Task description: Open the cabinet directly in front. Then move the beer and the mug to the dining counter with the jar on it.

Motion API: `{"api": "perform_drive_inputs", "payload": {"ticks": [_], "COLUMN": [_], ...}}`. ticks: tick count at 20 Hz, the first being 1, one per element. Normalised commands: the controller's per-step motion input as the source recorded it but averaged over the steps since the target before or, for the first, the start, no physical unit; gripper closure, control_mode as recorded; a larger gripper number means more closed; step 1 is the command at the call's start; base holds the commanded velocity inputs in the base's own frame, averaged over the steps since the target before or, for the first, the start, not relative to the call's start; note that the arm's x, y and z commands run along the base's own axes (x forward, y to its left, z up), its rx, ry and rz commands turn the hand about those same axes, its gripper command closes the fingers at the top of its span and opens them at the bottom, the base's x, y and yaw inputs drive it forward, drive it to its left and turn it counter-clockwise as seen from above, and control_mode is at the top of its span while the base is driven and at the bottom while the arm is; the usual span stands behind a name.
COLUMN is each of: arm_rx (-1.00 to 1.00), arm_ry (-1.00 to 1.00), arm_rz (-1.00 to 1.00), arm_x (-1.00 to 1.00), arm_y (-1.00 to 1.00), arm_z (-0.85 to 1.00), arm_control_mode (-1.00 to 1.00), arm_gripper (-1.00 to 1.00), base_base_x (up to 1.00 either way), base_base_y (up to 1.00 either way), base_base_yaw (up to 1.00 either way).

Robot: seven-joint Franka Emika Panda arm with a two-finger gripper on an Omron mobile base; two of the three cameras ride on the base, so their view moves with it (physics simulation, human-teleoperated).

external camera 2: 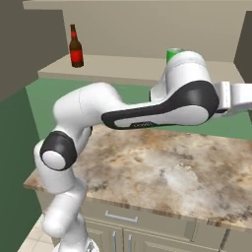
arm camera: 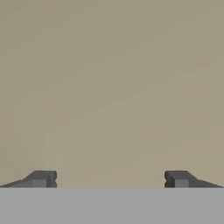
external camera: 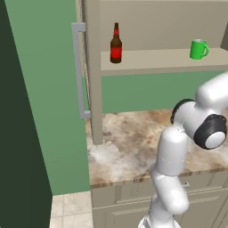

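The cabinet stood open, so that step was done. The beer, upper centre, and the mug, upper right, both sat on its shelf, unmoved. The jaws were spread wide, grasping nothing.

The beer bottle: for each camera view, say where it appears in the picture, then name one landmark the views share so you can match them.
Left base view: the beer bottle stands on the cabinet shelf, upper centre, left of the green mug.
Right base view: the bottle stands upper left on the shelf.
Hand view: a plain beige surface; not in it.
Shared landmark: the marble worktop below the shelf.
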Motion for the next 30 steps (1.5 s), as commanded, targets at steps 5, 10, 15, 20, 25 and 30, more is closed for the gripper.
{"api": "perform_drive_inputs", "payload": {"ticks": [5,10,15,20,25,30], "arm_rx": [0.11,0.04,0.2,0.36,0.44,0.2], "arm_ry": [-0.34,-0.12,-0.26,-0.61,-0.67,-0.19], "arm_rz": [0.0,0.0,0.0,-0.03,-0.09,-0.01], "arm_x": [-0.12,-0.05,-0.01,-0.05,-0.02,0.08], "arm_y": [0.4,0.76,0.58,0.58,0.7,0.64], "arm_z": [-0.33,-0.45,-0.3,-0.05,-0.08,-0.52], "arm_control_mode": [-1.0,-1.0,-1.0,-1.0,-1.0,-1.0], "arm_gripper": [-1.0,-1.0,-1.0,-1.0,-1.0,-1.0], "base_base_x": [0.0,0.0,0.0,0.0,0.0,0.0], "base_base_y": [0.0,0.0,0.0,0.0,0.0,0.0], "base_base_yaw": [0.0,0.0,0.0,0.0,0.0,0.0]}}
